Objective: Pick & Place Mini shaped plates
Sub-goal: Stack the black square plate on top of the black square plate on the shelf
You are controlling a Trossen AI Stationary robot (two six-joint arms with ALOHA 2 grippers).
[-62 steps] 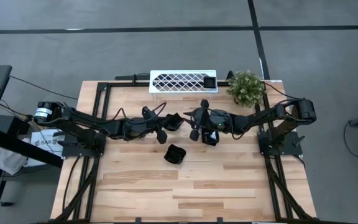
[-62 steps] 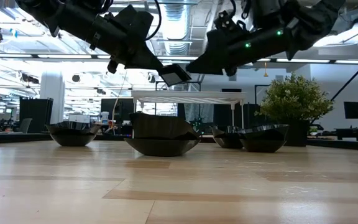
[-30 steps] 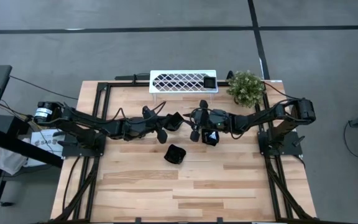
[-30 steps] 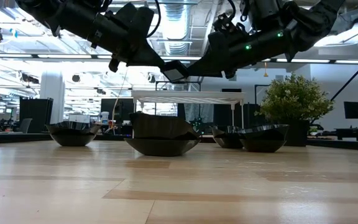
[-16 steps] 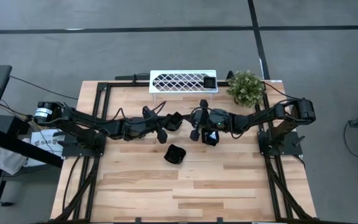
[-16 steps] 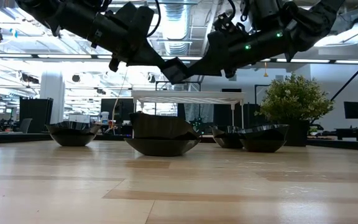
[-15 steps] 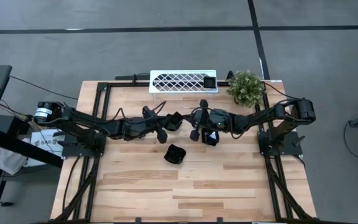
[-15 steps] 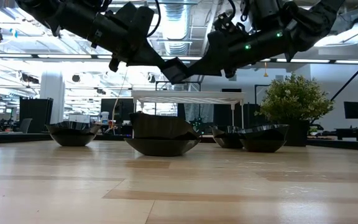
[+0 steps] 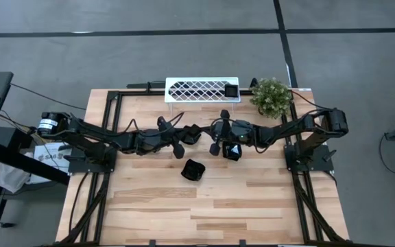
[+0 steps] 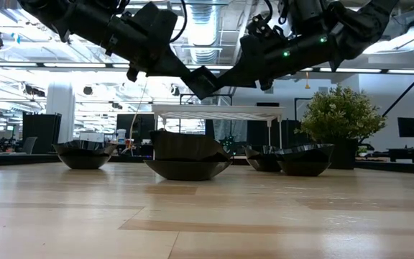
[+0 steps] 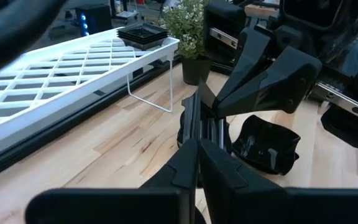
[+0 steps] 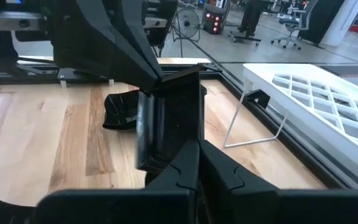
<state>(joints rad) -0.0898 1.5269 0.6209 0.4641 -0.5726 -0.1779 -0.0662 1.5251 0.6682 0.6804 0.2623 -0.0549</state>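
Note:
One mini shaped plate, a small squarish glossy black dish, hangs high above the table's middle between my two grippers. My left gripper reaches it from the table's left and is shut on it. My right gripper comes from the right and is shut on its opposite side. In the low view the plate shows well above the dishes on the table. Another plate rests on the wood nearer the front, and one lies under my right arm. My left gripper pinches the plate's rim on its left side between the two fingers. It comes from the table's left, slanting a little downward. The plate stands on edge, lifted clear of the table. My right gripper pinches the opposite rim between its two fingers. It comes nearly level from the table's right. The dish's hollow face is turned sideways, and the plate is clear of the table.
A white lattice rack stands at the table's far edge with a stack of black plates on its right end. A potted plant stands to its right. Open wood lies toward the near edge.
My right gripper has shut on the plate that my left gripper holds up. Both arms have kept their places, and the plate stays lifted between them.

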